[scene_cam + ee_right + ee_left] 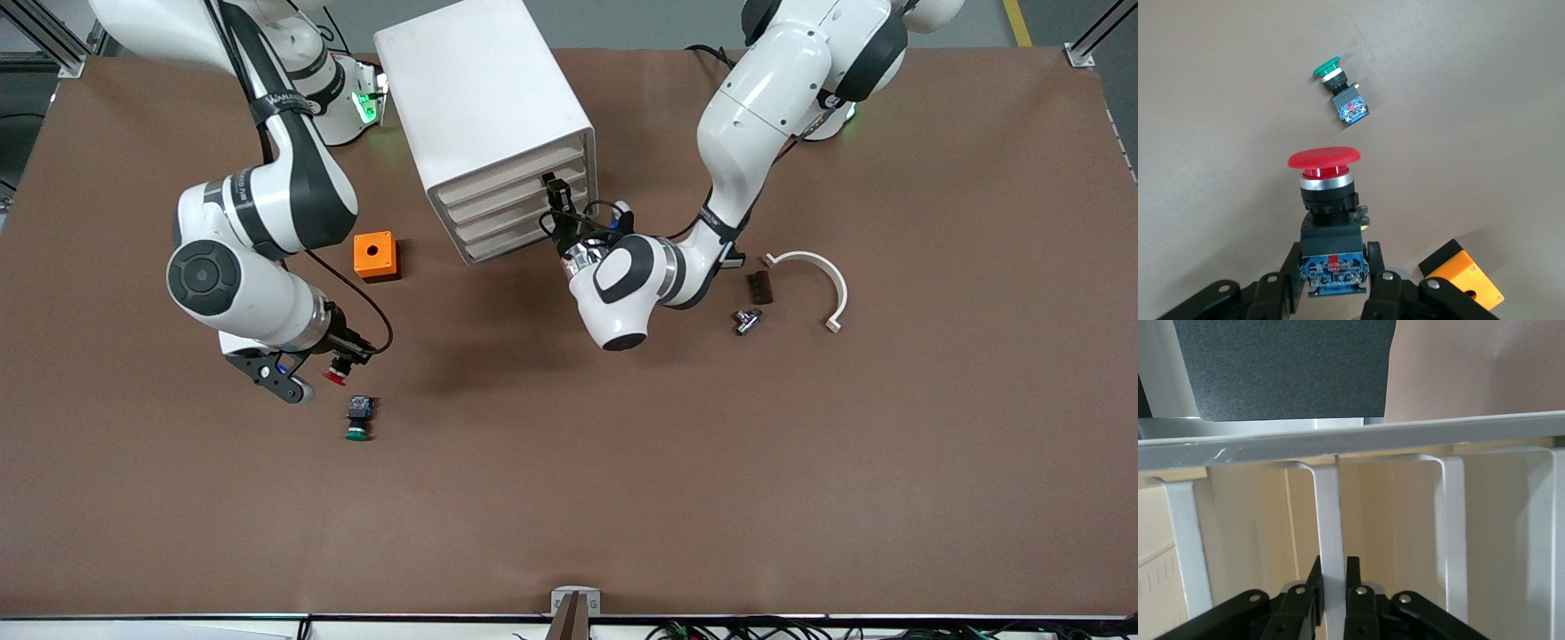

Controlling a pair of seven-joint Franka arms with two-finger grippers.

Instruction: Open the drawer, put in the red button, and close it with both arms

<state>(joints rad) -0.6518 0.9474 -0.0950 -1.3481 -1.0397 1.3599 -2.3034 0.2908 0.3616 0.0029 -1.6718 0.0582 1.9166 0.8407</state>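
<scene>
Gripping the red button [1323, 200] by its black body, the right gripper [1333, 280] has its fingers [1293, 275] clamped on either side of the blue-backed base, so the red cap points away from the wrist and stays free of the pads. That hold keeps the button lifted above the brown worktop [622, 462], over a spot toward the right arm's end, ready to be carried to the drawer unit [498, 124]. Just beside that spot, nearer the front camera, the green button [357, 418] lies on its side, untouched. An orange box [375, 256] sits between that area and the drawer unit. At the unit's front, the left gripper [1333, 587] has its fingers [1356, 590] closed on a white drawer handle [1327, 527], a thin upright strip caught between them; this looks like the grip for pulling the drawer out, which still appears shut. Toward the left arm's end lie a white curved clamp [822, 280], a small dark block [760, 286] and a small metal fitting [747, 320].
</scene>
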